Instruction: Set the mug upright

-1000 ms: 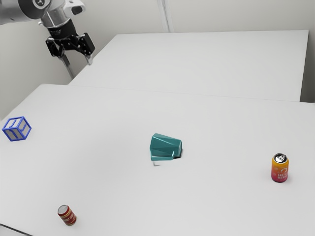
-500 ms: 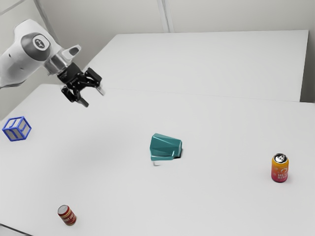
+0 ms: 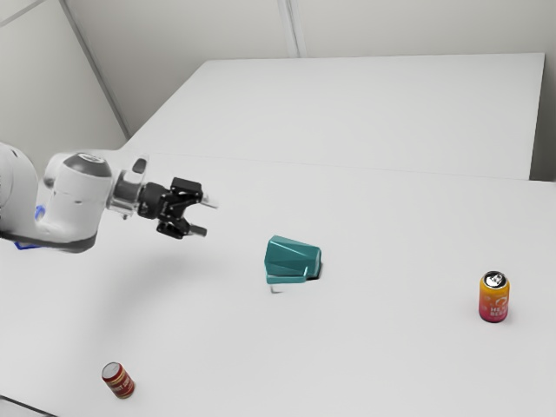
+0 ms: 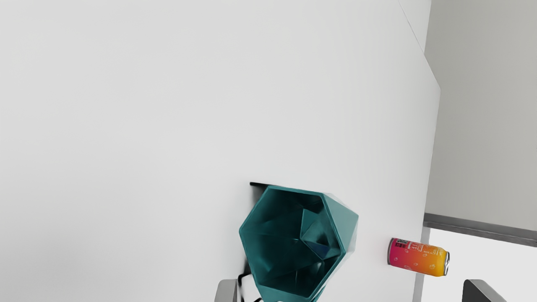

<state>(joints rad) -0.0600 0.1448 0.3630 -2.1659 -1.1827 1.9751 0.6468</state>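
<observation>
On the pale table (image 3: pixel 391 356), near the middle of the exterior view, the teal mug (image 3: pixel 293 256) lay on its side. Its mouth was turned toward the exterior view's left, where the arm (image 3: pixel 82 191) reached in, and its base toward the exterior view's right. The handle (image 3: pixel 287 280) was on the side nearer the exterior camera.

The gripper (image 3: pixel 206 216) hung in the air over the table, on the exterior view's left of the mug and apart from it, pointing roughly toward the exterior view's right. Its two fingers stood wide apart, with nothing held between them. The wrist view looked right into the mug, past the many-sided rim to the folded, faceted walls inside, with the mouth facing the hand.

An orange and pink can (image 3: pixel 493 300) stood upright on the table, well apart from the mug, beyond its base end. A smaller red can (image 3: pixel 122 382) was toward the exterior view's lower left, closer to that camera than the mug was, and well apart from both mug and gripper. A blue-edged block (image 3: pixel 28 246) was mostly hidden behind the arm, bits of its blue edging peeking out.
</observation>
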